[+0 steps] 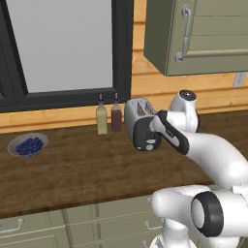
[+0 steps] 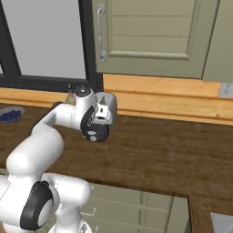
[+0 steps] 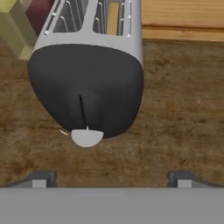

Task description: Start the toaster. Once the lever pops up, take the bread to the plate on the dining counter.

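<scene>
the toaster (image 3: 87,74) stands on the worktop (image 3: 183,109) beside two bottles (image 1: 109,116); the claw (image 3: 111,178) hovers spread wide, facing its black end panel; the lever (image 3: 86,137) lies just ahead, left of centre between the tips; the toaster's long axis runs straight away from the claw; bread (image 3: 113,18) sits in a slot.

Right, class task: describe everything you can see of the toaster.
The toaster is a small silver metal box with a rounded black end panel facing the hand camera. A narrow vertical slot runs down that panel to a pale rounded lever knob at its foot. Two wire-lined slots open in its top; a tan bread edge shows in one. It stands upright on the dark wooden counter, two slim bottles close beside it. The open gripper is short of it.
</scene>
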Robot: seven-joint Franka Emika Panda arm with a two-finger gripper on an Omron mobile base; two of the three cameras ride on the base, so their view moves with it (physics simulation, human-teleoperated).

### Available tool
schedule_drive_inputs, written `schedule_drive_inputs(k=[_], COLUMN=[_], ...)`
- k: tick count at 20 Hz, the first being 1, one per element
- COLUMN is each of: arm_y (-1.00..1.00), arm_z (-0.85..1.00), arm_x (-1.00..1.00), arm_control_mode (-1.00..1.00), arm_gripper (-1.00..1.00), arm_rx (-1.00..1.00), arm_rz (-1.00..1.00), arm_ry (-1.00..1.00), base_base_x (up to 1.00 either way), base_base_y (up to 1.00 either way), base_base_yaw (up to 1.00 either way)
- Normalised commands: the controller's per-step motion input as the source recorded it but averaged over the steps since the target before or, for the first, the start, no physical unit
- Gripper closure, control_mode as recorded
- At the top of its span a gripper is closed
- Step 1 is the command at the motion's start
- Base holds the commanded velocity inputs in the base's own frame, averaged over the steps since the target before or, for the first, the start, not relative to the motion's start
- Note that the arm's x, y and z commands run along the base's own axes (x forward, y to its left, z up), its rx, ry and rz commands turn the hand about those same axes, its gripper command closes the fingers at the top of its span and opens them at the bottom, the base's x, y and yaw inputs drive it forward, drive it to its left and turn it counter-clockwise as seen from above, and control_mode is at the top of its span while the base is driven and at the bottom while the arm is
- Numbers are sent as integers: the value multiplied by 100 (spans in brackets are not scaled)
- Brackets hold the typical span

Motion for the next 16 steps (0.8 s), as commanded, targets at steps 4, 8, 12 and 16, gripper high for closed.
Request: schedule_drive_inputs(k=[4,8,12,16], arm_y=[6,0,0,0], arm_z=[29,38,47,44], arm_x=[-3,-5,-3,0], arm_control_mode=[-100,-100,-100,-100], arm_gripper=[-100,-100,-100,-100], arm_rx=[0,0,0,0], arm_rz=[0,0,0,0], arm_ry=[-35,-33,-19,0], base_base_x=[0,0,0,0], base_base_y=[0,0,0,0], base_base_yaw=[0,0,0,0])
